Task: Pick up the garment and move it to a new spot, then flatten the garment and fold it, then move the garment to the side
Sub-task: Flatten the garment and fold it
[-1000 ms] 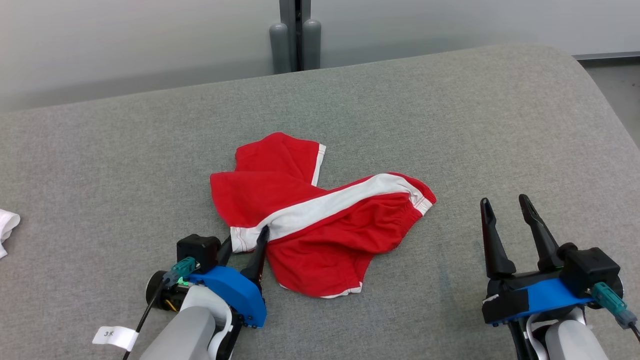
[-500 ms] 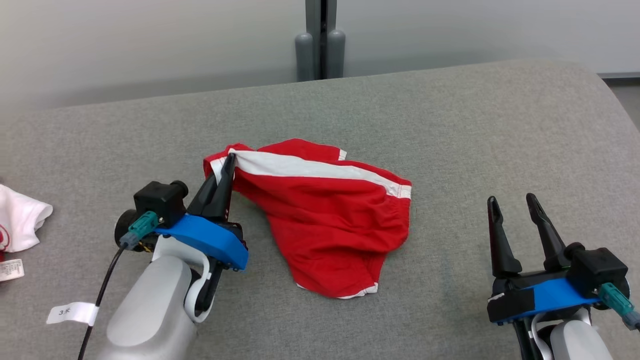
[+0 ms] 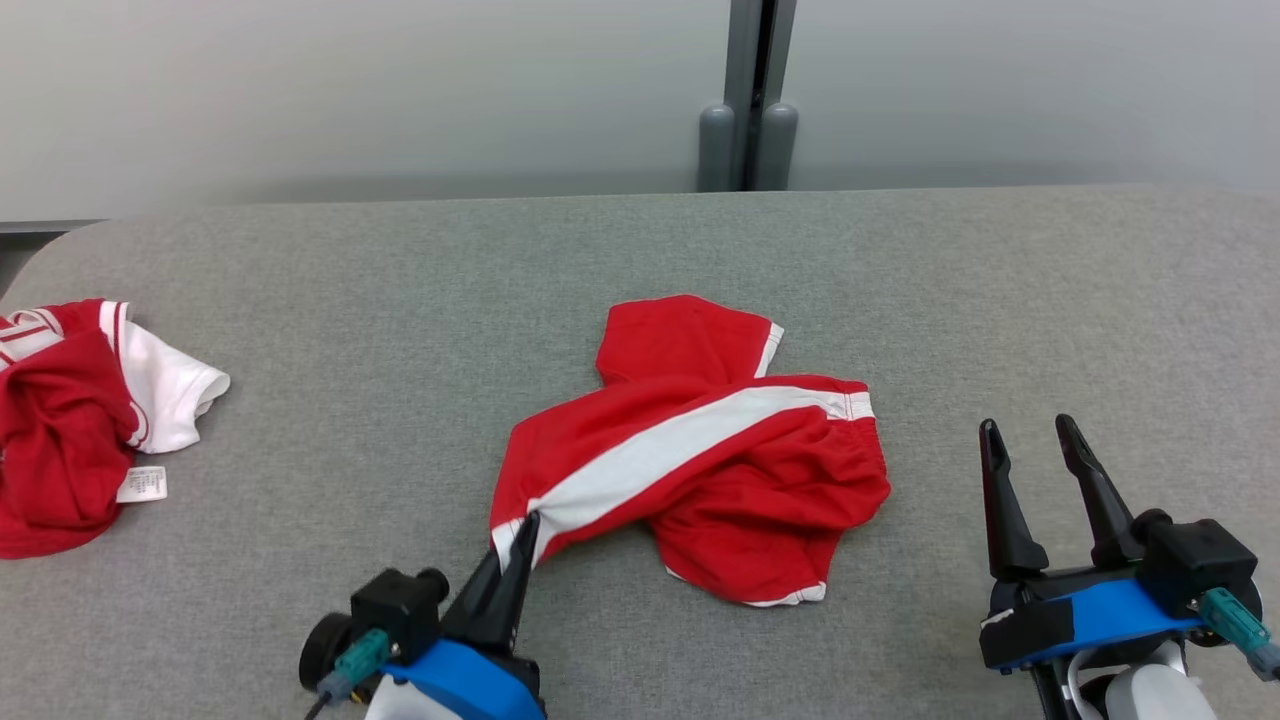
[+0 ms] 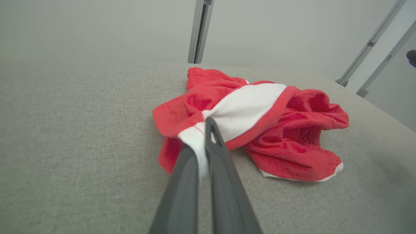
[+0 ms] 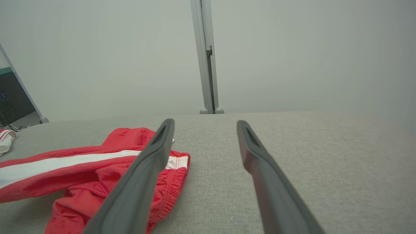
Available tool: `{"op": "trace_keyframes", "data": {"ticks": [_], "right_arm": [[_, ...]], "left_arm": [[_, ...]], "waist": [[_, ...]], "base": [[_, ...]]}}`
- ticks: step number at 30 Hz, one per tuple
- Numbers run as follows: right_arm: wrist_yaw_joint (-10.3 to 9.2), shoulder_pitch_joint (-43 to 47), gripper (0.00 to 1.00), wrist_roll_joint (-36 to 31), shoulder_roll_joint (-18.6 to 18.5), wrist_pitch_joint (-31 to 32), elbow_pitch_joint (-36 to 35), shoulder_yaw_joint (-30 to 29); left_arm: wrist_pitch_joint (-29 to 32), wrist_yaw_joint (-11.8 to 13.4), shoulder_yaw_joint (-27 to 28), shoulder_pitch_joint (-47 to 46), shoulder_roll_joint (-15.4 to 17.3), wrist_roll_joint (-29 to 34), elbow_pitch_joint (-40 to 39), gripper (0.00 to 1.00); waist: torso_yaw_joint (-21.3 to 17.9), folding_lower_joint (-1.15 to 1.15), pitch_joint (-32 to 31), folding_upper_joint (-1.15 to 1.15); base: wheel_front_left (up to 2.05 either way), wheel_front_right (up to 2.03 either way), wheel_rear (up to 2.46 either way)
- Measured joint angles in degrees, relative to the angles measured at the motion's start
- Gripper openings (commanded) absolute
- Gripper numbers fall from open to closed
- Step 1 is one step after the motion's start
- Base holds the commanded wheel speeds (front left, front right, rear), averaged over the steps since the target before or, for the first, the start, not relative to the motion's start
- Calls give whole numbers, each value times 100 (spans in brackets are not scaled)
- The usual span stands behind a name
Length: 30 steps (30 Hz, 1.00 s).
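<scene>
Tightly on garment (image 3: 700, 450): left jaws.

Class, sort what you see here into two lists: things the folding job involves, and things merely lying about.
In the job: red shorts; left end effector, shut on their white stripe; right end effector, open, apart from them; grey table.
Lying about: red-and-white garment at far left; grey posts behind the table.

**Red and white on grey**

The garment (image 3: 720, 470) is bright red with one broad white stripe and thin white hems. The second garment (image 3: 70, 440) is red and white, with thin red lines on the white. The surface (image 3: 350, 300) is flecked grey. The left gripper (image 3: 528, 522) and right gripper (image 3: 1028, 428) have black fingers on blue mounts.
</scene>
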Motion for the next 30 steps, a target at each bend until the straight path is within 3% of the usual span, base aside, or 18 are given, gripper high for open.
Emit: {"op": "trace_keyframes", "data": {"ticks": [13,14,15,22,30], "right_arm": [[0,10,100,-20,2,0,75,60],[0,12,100,-20,2,0,80,64],[0,13,100,-21,2,0,86,62],[0,19,100,-53,2,0,98,31],[0,31,100,-53,1,1,103,14]], "left_arm": [[0,-1,-405,739,-220,-222,750,0],[1,-1,-408,739,-244,-234,800,18],[1,-2,-315,706,-279,-243,798,99],[0,60,236,635,-242,-49,402,100],[0,180,1350,785,-296,512,-635,100]], "waist": [[330,0,-39,0],[333,0,-45,0],[342,0,-58,0],[366,0,-95,0],[312,0,-137,0]], "base": [[0,0,0],[0,0,0],[0,0,0],[0,0,0],[0,0,0]]}}
